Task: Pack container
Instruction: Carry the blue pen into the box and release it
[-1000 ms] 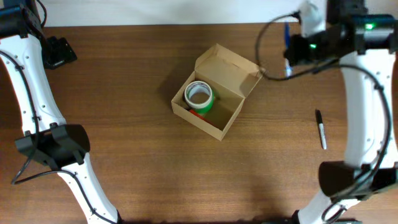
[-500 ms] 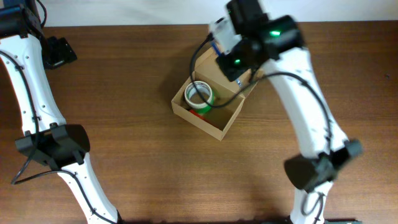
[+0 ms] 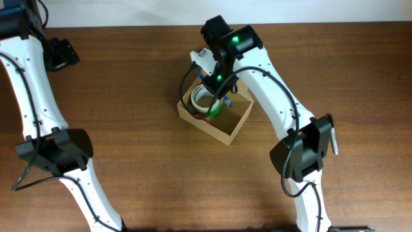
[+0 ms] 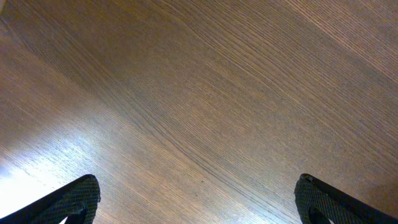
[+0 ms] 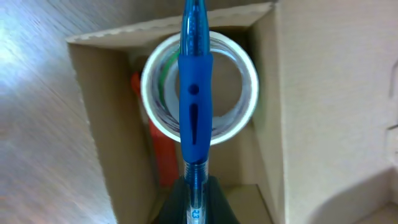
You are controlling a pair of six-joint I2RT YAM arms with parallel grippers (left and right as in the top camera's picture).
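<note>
Right arm has swung in from the far right edge of the table and now sits over the container (image 3: 233, 126); marker pen on the right side is still mostly visible beside that arm's elbow. Box itself hasn't shifted.

Right gripper (image 3: 217, 87) is clamped on a blue pen (image 5: 194, 106). In the right wrist view the pen runs straight out from the fingers and lies across the opening of the tape roll (image 5: 246, 81). Can't tell whether the pen tip touches the roll or hangs above it.

Container sits mid-table, rotated diagonally, open. Roll is in its far-left corner, close to two walls. An orange-red object (image 5: 160, 155) lies just beside the roll against the left wall. The near-right half of the box floor is bare. A tan cardboard panel (image 5: 323, 106) fills the right side of the wrist view, close to the pen.

Left gripper (image 4: 198, 203) is parked at the far-left top of the table (image 3: 129, 129), well apart from the box, with its fingertips (image 4: 78, 198) spread wide, nothing between them, only wood grain below.
</note>
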